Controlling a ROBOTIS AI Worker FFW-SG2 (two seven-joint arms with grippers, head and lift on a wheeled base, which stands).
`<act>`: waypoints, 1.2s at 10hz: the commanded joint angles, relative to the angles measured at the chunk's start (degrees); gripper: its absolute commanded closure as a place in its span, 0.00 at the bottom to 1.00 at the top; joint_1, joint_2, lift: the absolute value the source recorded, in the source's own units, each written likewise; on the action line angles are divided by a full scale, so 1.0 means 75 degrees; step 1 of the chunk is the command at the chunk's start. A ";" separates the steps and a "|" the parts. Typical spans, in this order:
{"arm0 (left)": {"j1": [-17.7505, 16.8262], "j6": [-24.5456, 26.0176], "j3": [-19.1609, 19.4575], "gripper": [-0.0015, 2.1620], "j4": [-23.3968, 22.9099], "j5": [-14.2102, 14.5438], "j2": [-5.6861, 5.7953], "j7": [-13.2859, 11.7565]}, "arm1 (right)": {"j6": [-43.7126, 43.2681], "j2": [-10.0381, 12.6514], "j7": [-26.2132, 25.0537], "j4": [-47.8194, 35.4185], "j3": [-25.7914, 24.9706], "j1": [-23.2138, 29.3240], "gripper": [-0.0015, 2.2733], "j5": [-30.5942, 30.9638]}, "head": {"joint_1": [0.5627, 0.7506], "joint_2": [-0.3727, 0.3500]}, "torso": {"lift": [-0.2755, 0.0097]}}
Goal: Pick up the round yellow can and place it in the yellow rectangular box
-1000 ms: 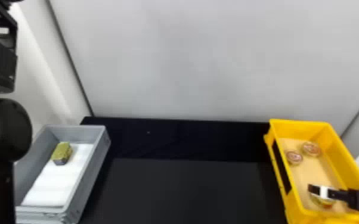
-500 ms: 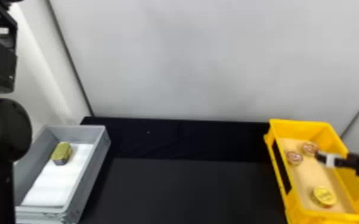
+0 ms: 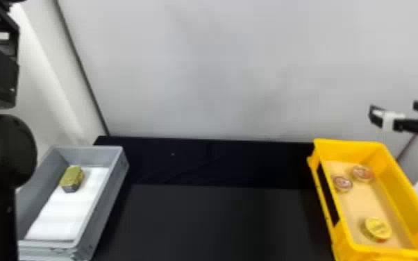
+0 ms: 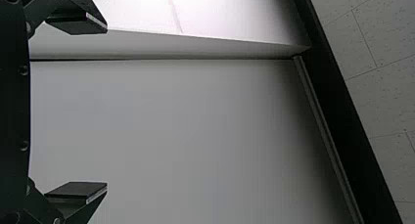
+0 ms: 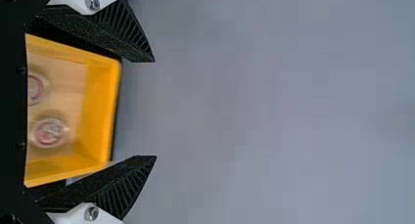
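The round yellow can [image 3: 377,229] lies on the tan floor of the yellow rectangular box [image 3: 409,194], near the box's front end. Above and behind that box, at the right, hangs my right gripper [image 3: 378,118], apart from the can. In the right wrist view, the right gripper [image 5: 155,109] is open with nothing between its fingers, and the yellow box [image 5: 100,114] lies beyond it. My left arm is parked at the head view's left edge; its gripper [image 4: 106,106] is open and holds nothing in the left wrist view.
Two round reddish cans [image 3: 342,183] [image 3: 362,173] lie in the yellow box's back half. At the left, a gray box [image 3: 106,208] with a white liner holds a yellow-green block [image 3: 72,178]. A black table [image 3: 218,222] lies between the boxes, before a pale wall.
My right gripper has moved from over the round yellow can, up and back past the reddish cans, to above the box's far end. The yellow can stays in the box. The left arm has kept still.
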 commanded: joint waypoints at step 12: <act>0.0150 -0.0234 0.0263 0.07 -0.0012 0.0035 -0.0032 0.0011 | -0.4980 0.0117 -0.2538 -0.2198 0.2100 -0.2384 0.05 0.1254 | 0.53 0.59 | 0.94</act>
